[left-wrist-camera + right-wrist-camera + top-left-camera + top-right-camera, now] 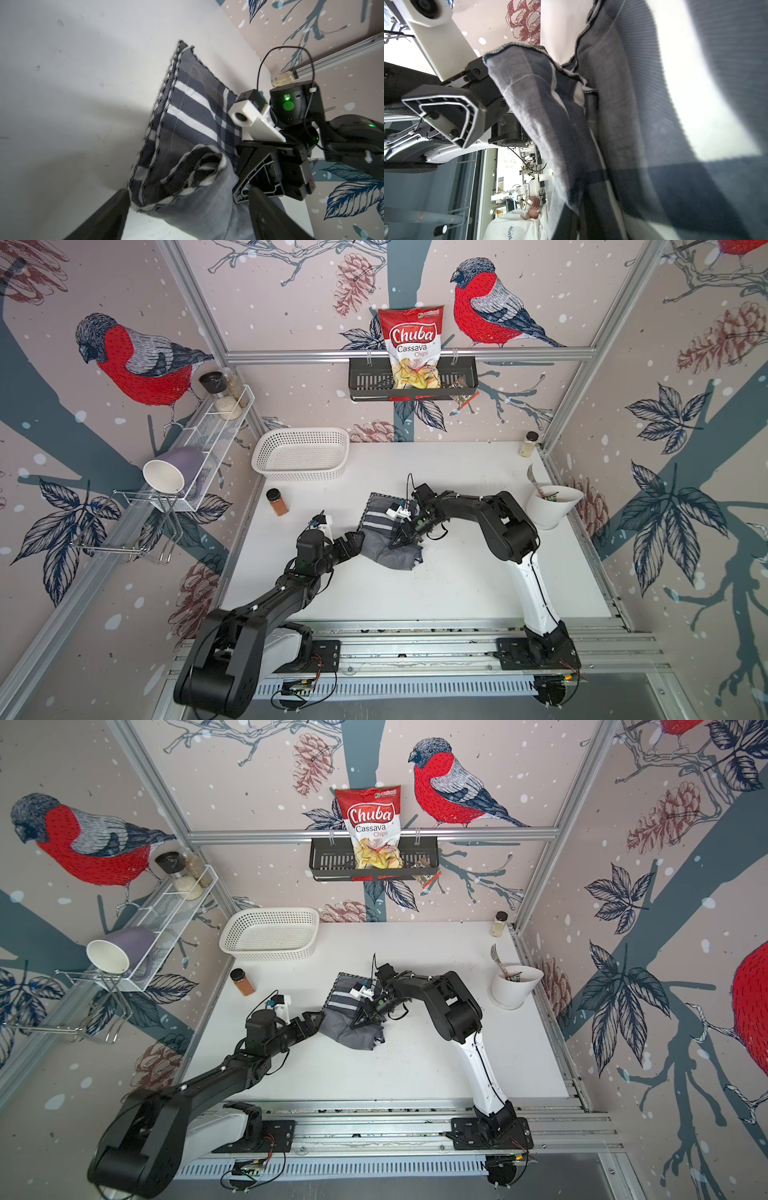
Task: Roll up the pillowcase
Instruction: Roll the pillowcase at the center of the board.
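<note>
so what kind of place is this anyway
Probably a robot test cell dressed as a kitchen: aluminium frame holding printed bird wallpaper, a left arm and right arm bolted to a rail, and props like a chip bag and spice jar.

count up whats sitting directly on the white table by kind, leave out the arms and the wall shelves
cloth: 1, the pillowcase
jars: 2, an orange spice jar and a pale jar
baskets: 1, the white basket
cups: 1, the white cup
total: 5
</note>
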You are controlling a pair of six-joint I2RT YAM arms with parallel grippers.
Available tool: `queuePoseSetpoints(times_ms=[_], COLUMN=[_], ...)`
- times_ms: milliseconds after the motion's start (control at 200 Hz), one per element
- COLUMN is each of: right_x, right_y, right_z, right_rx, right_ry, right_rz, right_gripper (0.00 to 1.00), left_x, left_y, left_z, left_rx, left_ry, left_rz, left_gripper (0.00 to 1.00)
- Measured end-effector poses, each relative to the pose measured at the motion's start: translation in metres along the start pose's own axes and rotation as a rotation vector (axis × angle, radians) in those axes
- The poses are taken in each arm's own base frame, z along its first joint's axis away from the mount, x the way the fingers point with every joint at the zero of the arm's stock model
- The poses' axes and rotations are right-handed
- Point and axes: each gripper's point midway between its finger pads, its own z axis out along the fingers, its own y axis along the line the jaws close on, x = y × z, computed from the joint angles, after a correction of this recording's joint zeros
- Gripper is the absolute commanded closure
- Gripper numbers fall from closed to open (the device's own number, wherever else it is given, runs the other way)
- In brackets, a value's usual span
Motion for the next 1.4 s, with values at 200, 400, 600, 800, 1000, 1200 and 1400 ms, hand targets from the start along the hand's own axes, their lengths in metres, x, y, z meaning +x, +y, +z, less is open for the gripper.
queuePoseSetpoints(times_ms=[200, 400, 600, 800, 1000, 1200, 1400], right_x=[-0.002, -0.009, -0.017, 0.065, 0.045, 0.023, 0.011], right_y=[-0.011, 0.013, 0.061, 0.083, 0.064, 0.028, 0.02], right_z=[-0.005, -0.027, -0.058, 0.027, 0.037, 0.023, 0.018], right_rx=[0.053, 0.226, 0.711, 1.15, 1.478, 1.638, 1.597], right_ry=[-0.02, -0.1, -0.304, -0.213, -0.181, -0.114, -0.094], right_rz=[0.017, -0.081, -0.432, -1.243, -1.414, -1.36, -1.282], right_gripper=[0.52, 0.32, 0.0, 0.0, 0.0, 0.11, 1.0], left_x=[0.004, 0.0, -0.001, -0.002, -0.002, -0.002, -0.003], left_y=[0.021, 0.019, 0.02, 0.021, 0.021, 0.021, 0.023], left_z=[0.031, 0.038, 0.038, 0.039, 0.039, 0.036, 0.029], left_rx=[-0.068, -0.05, -0.059, -0.062, -0.063, -0.07, -0.094], left_ry=[0.054, 0.04, 0.034, 0.032, 0.029, 0.03, 0.02], left_rz=[-0.01, 0.002, 0.002, 0.002, -0.004, -0.008, -0.028], left_gripper=[0.31, 0.29, 0.29, 0.29, 0.29, 0.29, 0.17])
